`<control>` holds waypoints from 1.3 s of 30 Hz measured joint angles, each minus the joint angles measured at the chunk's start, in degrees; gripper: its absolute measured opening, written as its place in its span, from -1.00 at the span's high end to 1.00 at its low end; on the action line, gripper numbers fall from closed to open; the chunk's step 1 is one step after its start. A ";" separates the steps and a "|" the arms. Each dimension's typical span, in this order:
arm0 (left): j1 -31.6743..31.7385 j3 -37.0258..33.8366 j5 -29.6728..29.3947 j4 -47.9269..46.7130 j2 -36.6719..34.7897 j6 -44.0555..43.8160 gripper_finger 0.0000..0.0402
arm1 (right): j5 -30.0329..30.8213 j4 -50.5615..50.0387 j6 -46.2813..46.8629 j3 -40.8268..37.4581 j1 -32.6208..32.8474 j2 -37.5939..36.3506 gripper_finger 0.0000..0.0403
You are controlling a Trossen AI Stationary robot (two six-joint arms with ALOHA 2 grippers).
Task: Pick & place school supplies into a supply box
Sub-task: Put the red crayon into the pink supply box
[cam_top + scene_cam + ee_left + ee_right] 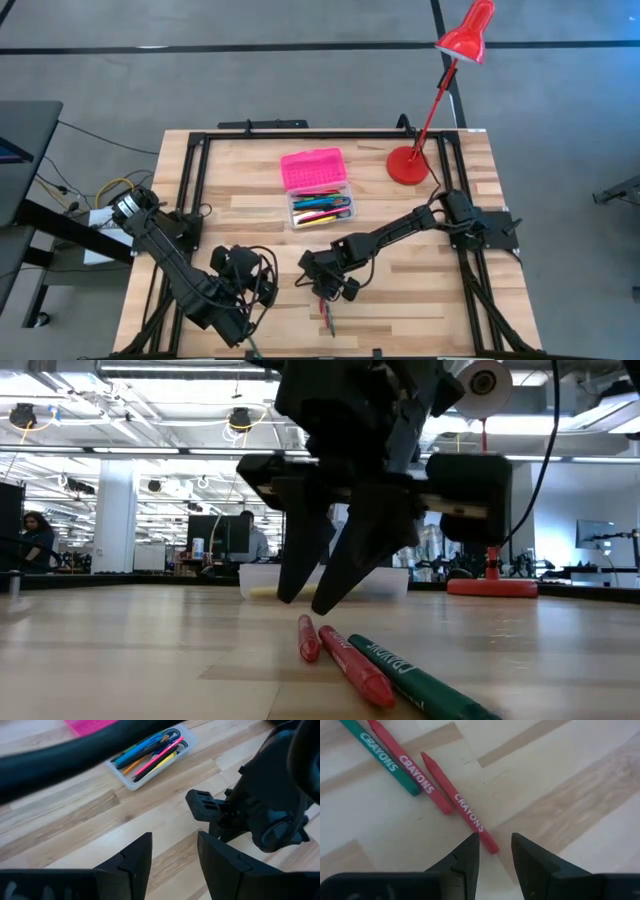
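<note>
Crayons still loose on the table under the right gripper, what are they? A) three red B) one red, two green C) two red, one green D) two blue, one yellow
C: the right wrist view shows two red crayons and one green crayon lying on the table, just ahead of the right gripper, whose jaws stand open and empty.

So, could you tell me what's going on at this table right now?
The robot is packing school supplies into the pink-lidded supply box, which stands open and already holds several pens. The right pincer hangs open just above three crayons left on the wood, two red and one green, lined up over the nearer red one without touching it. The left pincer waits open and empty nearby. A red desk lamp stands to the right of the box.
</note>
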 joint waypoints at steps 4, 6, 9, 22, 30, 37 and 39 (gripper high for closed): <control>0.00 0.00 -0.02 0.10 0.00 0.02 0.25 | -0.15 -0.42 -1.66 0.01 0.37 0.81 0.47; 0.00 0.00 0.01 0.15 0.00 0.02 0.25 | -0.27 -0.45 -2.33 0.02 0.79 1.03 0.47; -0.12 0.00 -0.02 0.39 0.00 0.02 0.25 | 0.38 0.77 -2.24 0.02 0.91 1.62 0.47; -0.44 0.02 -0.04 0.10 0.00 0.02 0.25 | 1.00 0.42 -0.98 0.02 0.51 1.73 0.47; -0.46 0.02 -0.04 0.06 0.00 0.02 0.25 | 1.47 -0.11 0.98 -0.02 0.86 1.77 0.68; -0.46 0.02 -0.04 -0.29 0.00 0.02 0.25 | 0.73 -0.92 5.71 -0.04 -0.22 1.81 0.92; -0.46 0.02 -0.04 -0.33 0.00 0.04 0.25 | 0.73 -1.08 7.70 -0.04 -0.61 1.81 0.96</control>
